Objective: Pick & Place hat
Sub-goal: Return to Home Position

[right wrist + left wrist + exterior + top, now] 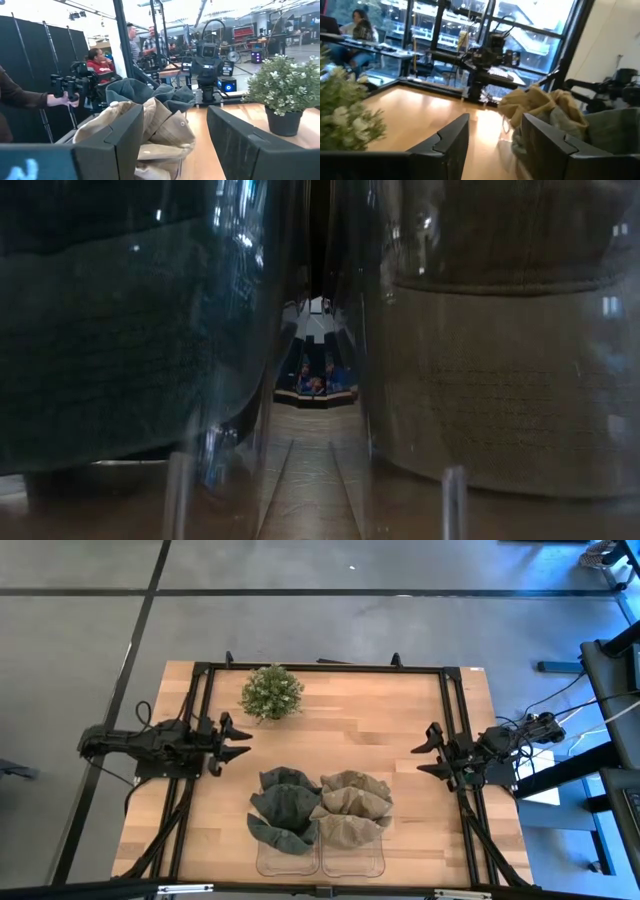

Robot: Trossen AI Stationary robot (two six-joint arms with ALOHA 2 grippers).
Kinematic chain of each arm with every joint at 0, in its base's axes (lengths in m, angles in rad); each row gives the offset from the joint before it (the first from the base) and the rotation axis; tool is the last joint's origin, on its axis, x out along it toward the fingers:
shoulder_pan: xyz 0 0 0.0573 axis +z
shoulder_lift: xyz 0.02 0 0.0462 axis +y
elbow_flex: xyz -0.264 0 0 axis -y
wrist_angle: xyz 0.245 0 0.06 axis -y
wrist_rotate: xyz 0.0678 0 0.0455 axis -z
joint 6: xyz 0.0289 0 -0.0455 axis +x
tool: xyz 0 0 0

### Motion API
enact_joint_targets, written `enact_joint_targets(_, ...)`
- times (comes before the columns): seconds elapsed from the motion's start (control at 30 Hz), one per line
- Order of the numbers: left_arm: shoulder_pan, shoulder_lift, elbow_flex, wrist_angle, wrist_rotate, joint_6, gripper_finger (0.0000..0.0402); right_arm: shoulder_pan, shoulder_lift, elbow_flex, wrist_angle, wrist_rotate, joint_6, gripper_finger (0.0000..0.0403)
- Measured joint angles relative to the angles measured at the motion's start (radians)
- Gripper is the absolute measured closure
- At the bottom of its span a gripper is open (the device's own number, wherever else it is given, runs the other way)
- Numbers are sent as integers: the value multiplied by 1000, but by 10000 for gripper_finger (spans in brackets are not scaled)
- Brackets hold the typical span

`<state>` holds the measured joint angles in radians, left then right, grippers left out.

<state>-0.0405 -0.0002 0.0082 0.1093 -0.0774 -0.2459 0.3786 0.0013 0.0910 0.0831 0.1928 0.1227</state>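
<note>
Dark green hats (284, 808) are stacked in a clear holder at the table's near middle. Tan hats (352, 808) are stacked in the holder beside them on the right. The low view looks between the green stack (110, 330) and the tan stack (500, 350). My left gripper (240, 741) is open, above the table's left side, left of the green hats. My right gripper (430, 758) is open, above the right side, right of the tan hats. The left wrist view shows the tan hats (535, 102), the right wrist view the tan hats (155, 130) and green hats (140, 90).
A potted plant (271, 692) stands at the far left of the table, also seen as the plant (282, 87). Two clear holders (320, 858) sit at the near edge. A black frame (320, 667) borders the work area. People (100, 60) are in the room beyond.
</note>
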Motion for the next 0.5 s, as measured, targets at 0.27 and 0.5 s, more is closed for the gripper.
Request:
enact_joint_targets(0.27, 65, 0, 0, -35, 19, 21, 224, 0, 0, 0, -17, 25, -12, 184)
enact_joint_targets(0.5, 72, 0, 0, -39, 17, 24, 227, 0, 0, 0, -34, 69, -57, 184)
